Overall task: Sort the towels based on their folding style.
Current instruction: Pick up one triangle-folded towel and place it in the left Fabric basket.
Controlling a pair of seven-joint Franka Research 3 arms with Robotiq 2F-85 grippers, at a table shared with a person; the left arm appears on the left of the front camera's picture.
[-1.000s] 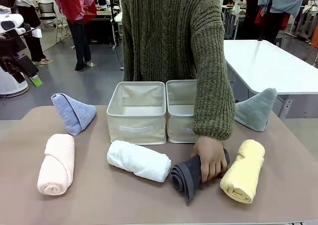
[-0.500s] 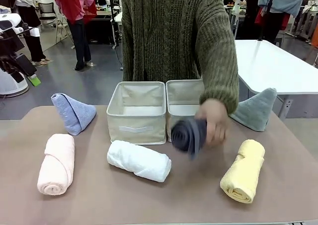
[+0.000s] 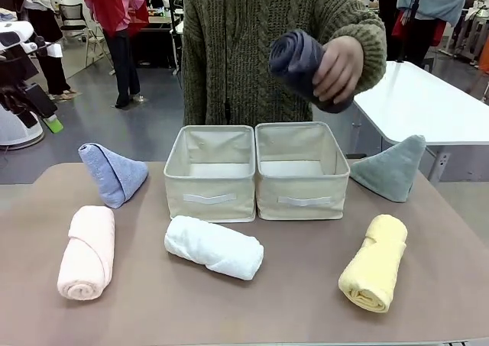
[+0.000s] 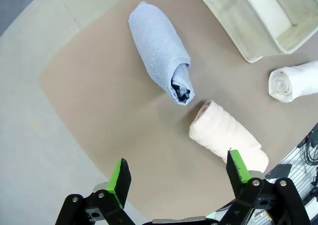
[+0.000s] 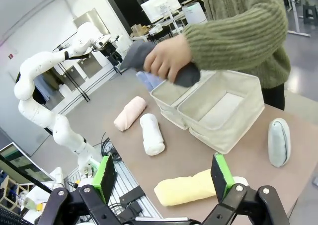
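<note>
Both grippers stand wide open, holding nothing: the left gripper at far left off the table's edge, up and left of the light blue cone, the right gripper high above the table, outside the front view. At the front view's upper middle, a person's hand holds the dark grey roll above the right bin, which touches the left bin. Both bins show pale floors, seemingly bare. The white roll lies centre-left and the grey-teal cone at right, with bare table along the bottom edge.
</note>
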